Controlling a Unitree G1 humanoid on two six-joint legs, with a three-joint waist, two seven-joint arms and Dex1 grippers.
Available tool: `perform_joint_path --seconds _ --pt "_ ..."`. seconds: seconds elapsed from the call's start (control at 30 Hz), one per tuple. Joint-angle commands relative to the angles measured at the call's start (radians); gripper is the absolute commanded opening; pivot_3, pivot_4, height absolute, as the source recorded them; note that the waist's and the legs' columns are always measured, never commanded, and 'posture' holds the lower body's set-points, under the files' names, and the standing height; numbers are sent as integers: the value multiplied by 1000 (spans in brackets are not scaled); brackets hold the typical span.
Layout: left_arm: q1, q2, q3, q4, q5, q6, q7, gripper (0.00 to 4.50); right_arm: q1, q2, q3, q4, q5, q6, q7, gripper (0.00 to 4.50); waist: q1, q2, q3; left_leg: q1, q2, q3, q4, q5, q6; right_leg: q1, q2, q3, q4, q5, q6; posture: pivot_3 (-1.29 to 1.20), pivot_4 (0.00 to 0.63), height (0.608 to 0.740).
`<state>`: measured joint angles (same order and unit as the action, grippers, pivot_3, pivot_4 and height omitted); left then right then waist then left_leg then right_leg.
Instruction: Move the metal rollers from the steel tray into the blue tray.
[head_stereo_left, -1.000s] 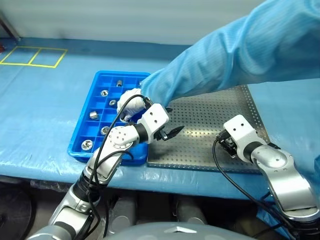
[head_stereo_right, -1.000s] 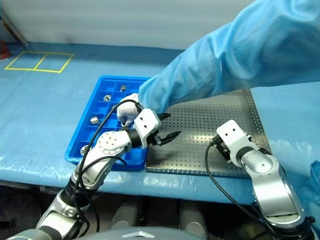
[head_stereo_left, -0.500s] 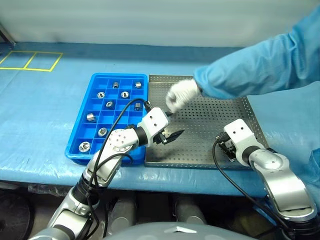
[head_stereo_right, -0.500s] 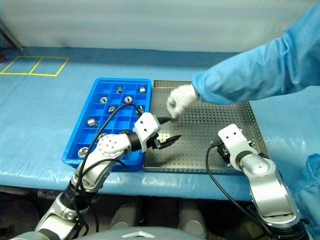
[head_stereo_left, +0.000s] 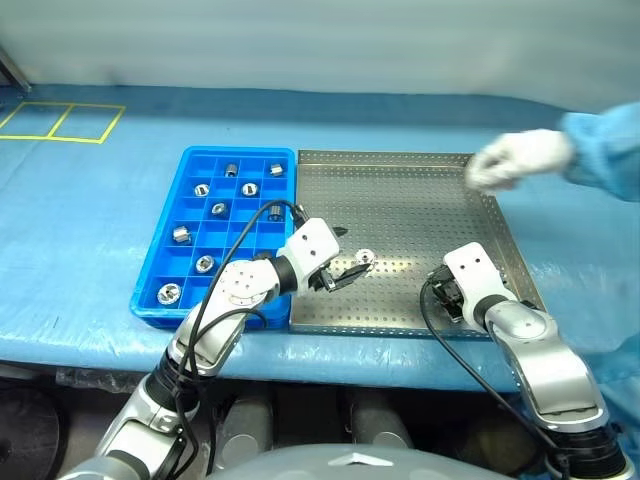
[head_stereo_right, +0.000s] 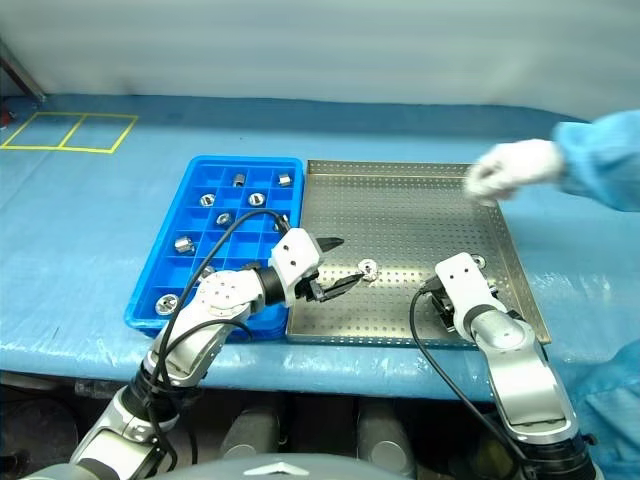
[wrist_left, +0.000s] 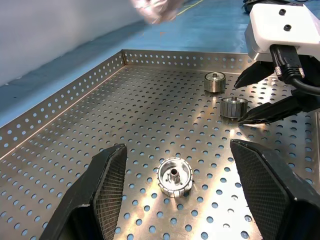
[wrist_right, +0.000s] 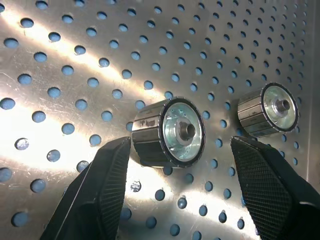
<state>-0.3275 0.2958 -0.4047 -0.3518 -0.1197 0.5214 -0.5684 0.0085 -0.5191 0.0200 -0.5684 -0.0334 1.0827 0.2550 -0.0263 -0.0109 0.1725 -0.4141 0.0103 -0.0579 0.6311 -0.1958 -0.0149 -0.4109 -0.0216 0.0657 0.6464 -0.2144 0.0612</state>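
No readable brand or lettering is showing on any part; a faint stamp on one roller's side stays illegible. The steel tray (head_stereo_left: 400, 200) is lying on the blue-sheeted worktop (head_stereo_left: 90, 210), its flat grey floor punched with rows of round holes inside a low perforated rim. Touching its side, the blue tray (head_stereo_left: 165, 235) is showing glossy plastic square cells, several each holding a roller. The left pincer (wrist_left: 175, 192) is standing spread, its textured black fingers flanking a ribbed metal roller (wrist_left: 175, 176) lying flat on the perforated floor. The right pincer (wrist_right: 175, 182) is also spread, framing a second shiny roller (wrist_right: 167, 131) on its end, another (wrist_right: 267, 110) just beside. A white-gloved hand (head_stereo_left: 515, 158) is hovering over the tray's far corner.
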Motion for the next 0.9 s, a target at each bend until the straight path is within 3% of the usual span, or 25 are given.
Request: perform_joint_path --seconds 0.03,0.17,0.27,0.37,0.7,0.9 --pt "1 -3 -4 -42 5 -1 -1 3602 -19 18 -11 9 -10 -39 -22 3365 0 0 0 0 0 0 0 0 0 0 0 0 0 0 0 19 150 740" --pt "4 -1 -4 -44 6 3 2 3602 -29 33 -9 35 -14 -50 -34 3365 0 0 0 0 0 0 0 0 0 0 0 0 0 0 0 19 150 740" --pt "7 2 -2 -47 7 7 5 3602 -35 40 -12 49 -12 -52 -39 2755 1 0 0 0 0 0 0 0 0 0 0 0 0 0 0 28 150 740" --pt "9 4 1 -52 8 11 7 3602 -33 40 -11 48 -11 -49 -38 1835 1 0 0 0 0 0 0 0 0 0 0 0 0 0 0 28 150 740" --pt "16 8 13 -65 4 16 13 3602 -39 27 3 -10 7 -63 -8 1803 1 0 0 0 0 0 0 0 0 0 0 0 0 0 0 33 150 740" --pt "95 60 95 -207 -21 83 37 3602 -141 69 45 -147 162 -123 144 1803 -2 0 0 0 2 0 -2 0 0 -1 2 1 0 0 0 106 150 740"
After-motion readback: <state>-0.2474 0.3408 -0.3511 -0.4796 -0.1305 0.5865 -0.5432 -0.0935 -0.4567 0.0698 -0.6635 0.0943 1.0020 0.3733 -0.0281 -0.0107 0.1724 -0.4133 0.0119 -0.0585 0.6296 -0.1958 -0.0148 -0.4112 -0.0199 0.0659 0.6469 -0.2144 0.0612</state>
